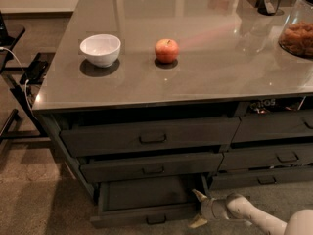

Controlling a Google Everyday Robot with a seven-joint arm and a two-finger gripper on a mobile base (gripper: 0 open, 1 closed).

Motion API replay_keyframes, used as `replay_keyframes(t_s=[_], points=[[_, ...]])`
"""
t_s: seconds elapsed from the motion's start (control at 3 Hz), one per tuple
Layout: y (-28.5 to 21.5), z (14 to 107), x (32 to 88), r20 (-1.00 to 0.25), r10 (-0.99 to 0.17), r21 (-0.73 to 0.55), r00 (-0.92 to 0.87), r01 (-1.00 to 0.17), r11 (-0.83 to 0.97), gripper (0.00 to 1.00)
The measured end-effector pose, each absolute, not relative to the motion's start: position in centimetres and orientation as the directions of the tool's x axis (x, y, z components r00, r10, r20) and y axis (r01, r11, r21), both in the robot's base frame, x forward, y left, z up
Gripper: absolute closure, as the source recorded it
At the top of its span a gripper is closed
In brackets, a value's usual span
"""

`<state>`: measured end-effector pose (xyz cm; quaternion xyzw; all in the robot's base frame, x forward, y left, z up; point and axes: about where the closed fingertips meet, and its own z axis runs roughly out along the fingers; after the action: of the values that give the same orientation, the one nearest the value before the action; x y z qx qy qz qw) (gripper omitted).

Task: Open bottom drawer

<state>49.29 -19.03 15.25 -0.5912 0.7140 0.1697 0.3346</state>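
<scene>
The bottom drawer (142, 194) sits lowest in the left-hand stack under the grey countertop (205, 77). It is slid out toward the camera, so its flat dark inside shows. Its long axis runs left to right, parallel to the counter's front edge, and its thin front panel faces the viewer with a small loop handle (156, 219) at centre. The pale arm (257, 218) reaches in low from the bottom right corner, lying almost level above the carpet. The gripper (193, 209) points left at the right end of the drawer front, its two fingers (199, 196) spread one above the other, grasping nothing. Whether they touch the drawer I cannot tell.
</scene>
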Motion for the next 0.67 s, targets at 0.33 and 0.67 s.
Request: replay_keyframes(t_s=[0.33, 0.67], points=[[-19.03, 15.25, 49.29, -0.678, -0.731, -0.153, -0.077, -0.958, 0.243, 0.38], [-19.03, 15.59, 49.24, -0.677, -0.732, -0.154, -0.076, -0.958, 0.242, 0.62]])
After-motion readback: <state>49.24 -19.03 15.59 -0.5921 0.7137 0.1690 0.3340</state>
